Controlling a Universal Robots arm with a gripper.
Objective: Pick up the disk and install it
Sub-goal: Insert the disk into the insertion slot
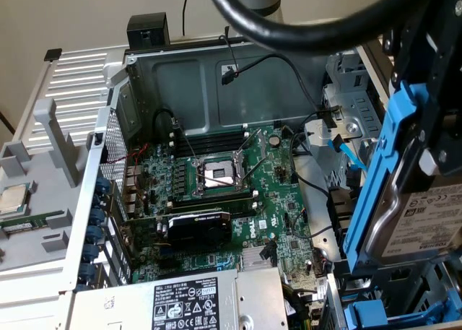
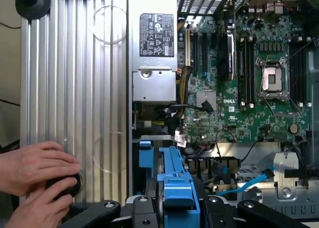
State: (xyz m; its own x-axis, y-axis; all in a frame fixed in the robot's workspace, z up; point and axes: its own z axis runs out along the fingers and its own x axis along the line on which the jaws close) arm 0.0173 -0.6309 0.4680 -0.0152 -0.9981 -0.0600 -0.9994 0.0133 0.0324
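The disk [image 1: 426,218], a silver drive with a white label in a bright blue carrier [image 1: 390,171], hangs steeply tilted at the exterior view's right, above the case's drive bay area. My gripper [image 1: 431,124] is shut on its upper part, black fingers on both sides of the carrier. In the wrist view the carrier's blue end [image 2: 177,188] sits between my gripper's [image 2: 178,210] fingers [image 2: 142,210], over the bay opening beside the motherboard.
The open case holds the motherboard [image 1: 216,193] with its bare CPU socket [image 1: 216,172], a power supply [image 1: 191,301] and a blue cable [image 1: 346,151]. Another blue carrier [image 1: 390,317] lies low in the bay. A person's hands [image 2: 35,175] rest on a black knob on the ribbed side panel.
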